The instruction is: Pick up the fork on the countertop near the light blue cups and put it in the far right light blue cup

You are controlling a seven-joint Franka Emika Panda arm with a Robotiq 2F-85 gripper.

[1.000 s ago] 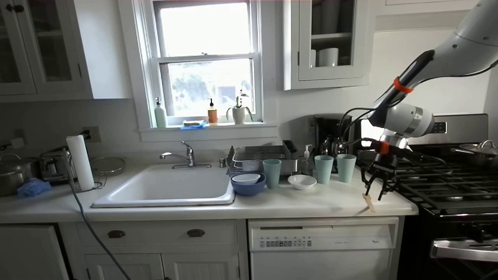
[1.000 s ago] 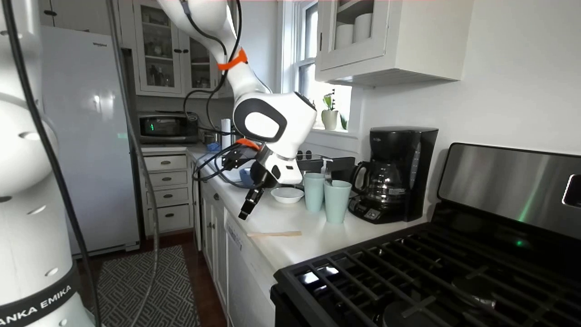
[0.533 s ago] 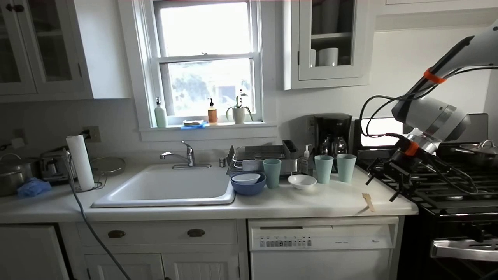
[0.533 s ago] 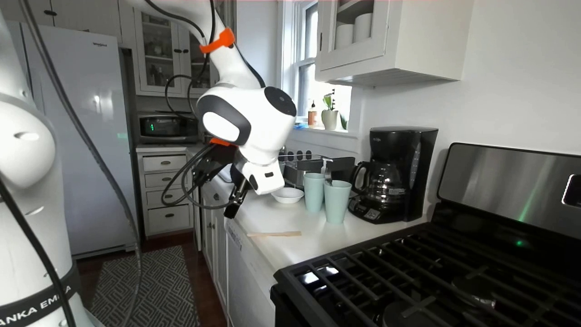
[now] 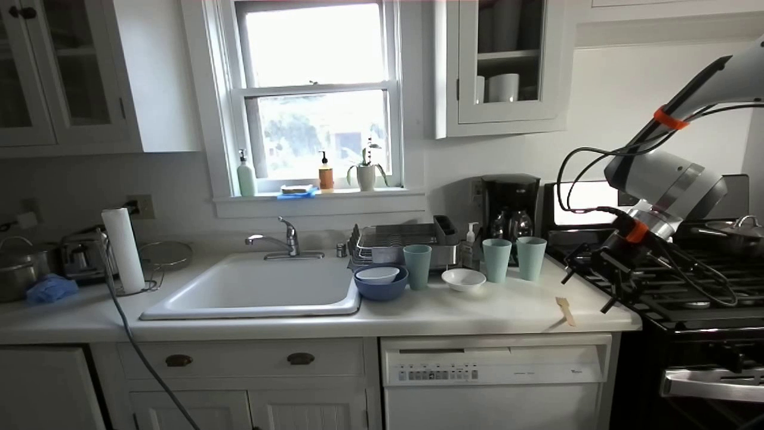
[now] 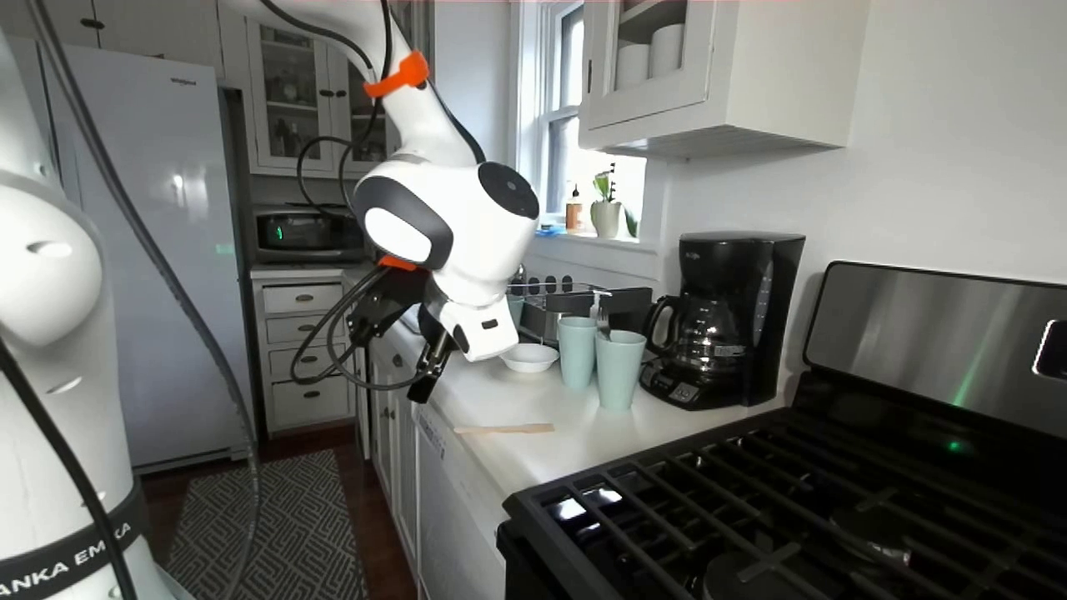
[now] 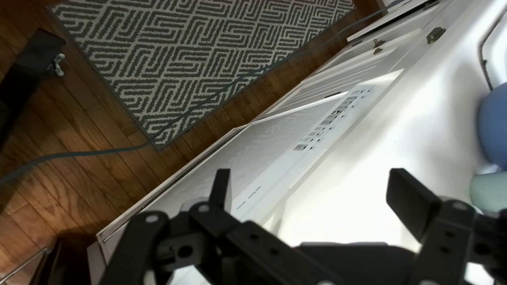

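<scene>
The gripper (image 7: 313, 190) hung tilted, jaws wide, holding nothing. Pick-up was still to come — the next move called for straightening above the fork (image 5: 564, 311), lying near the front of the countertop (image 5: 495, 310). Beyond, the coffee maker (image 6: 742, 292) close to the far right light blue cup (image 5: 530, 260) seemed apt to crowd the drop.

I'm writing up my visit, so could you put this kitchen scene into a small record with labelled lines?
Fork: lying on the countertop, near its front edge, not gripped
End effector: open, nothing between its fingers
Light blue cups: three in view, upright
Far right light blue cup: nearest the stove
Blue bowl: beside the sink, smaller white bowl inside
Job: fork not yet in cup
</scene>
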